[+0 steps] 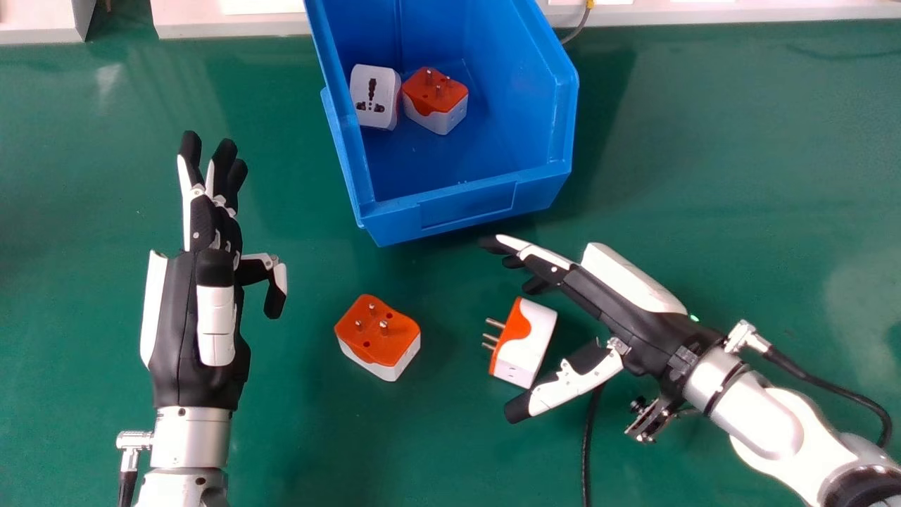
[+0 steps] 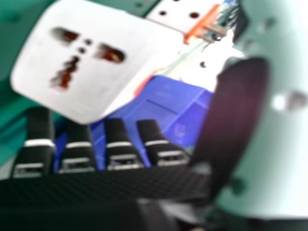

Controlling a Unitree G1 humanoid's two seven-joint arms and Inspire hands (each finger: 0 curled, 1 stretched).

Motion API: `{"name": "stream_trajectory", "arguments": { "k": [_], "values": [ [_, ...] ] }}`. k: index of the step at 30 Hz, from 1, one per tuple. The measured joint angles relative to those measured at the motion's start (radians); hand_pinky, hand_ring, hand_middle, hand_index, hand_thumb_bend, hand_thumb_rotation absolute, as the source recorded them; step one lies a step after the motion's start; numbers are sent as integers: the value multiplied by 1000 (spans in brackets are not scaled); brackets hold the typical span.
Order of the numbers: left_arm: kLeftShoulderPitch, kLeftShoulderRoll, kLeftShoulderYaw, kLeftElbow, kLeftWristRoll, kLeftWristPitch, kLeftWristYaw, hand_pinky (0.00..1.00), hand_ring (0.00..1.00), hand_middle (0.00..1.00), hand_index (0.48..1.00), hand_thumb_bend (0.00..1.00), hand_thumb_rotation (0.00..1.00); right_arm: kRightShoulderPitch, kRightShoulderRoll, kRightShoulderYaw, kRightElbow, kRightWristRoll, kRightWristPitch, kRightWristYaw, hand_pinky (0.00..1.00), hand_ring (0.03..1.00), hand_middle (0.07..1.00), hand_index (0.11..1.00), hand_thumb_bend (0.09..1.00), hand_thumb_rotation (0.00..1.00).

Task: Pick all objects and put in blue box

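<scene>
In the head view my right hand is open around the right-hand white and orange adapter, thumb on the near side, fingers beyond it; contact cannot be told. That adapter lies on its side, prongs to the left. Another adapter rests prongs-up on the table between my hands. My left hand stays open at the left. Two adapters, one white-faced and one orange-topped, are inside the blue box. The right hand view has a white adapter close to my right hand and the blue box behind.
The green table spreads around the box and both hands. A black cable lies on it below my right hand. Pale ledges run along the far edge.
</scene>
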Motion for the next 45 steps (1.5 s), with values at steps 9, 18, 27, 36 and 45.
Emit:
{"name": "stream_trajectory", "arguments": {
  "k": [9, 18, 27, 36, 45],
  "values": [
    [0, 4, 1, 0, -6, 0, -13, 0, 1000, 1000, 970, 1000, 1000, -8, 3, 11, 9, -5, 11, -22, 805, 877, 917, 917, 1000, 345],
    [0, 6, 5, -1, -12, 0, -22, 0, 1000, 1000, 969, 1000, 1000, -17, 4, 64, 14, -60, 25, -144, 740, 840, 882, 897, 999, 290],
    [0, 6, 5, -3, -17, 0, -28, 0, 1000, 1000, 968, 1000, 1000, -24, 2, 75, 16, -75, 31, -171, 622, 721, 783, 801, 915, 132],
    [0, 4, 5, -3, -17, 0, -30, 0, 1000, 1000, 966, 1000, 1000, -39, -19, 81, 15, -78, 35, -190, 505, 554, 673, 672, 642, 34],
    [0, -2, 5, -4, -17, 0, -29, 0, 1000, 1000, 965, 1000, 1000, -44, -47, 79, 15, -72, 21, -155, 427, 485, 586, 595, 558, 14]
  ]
}}
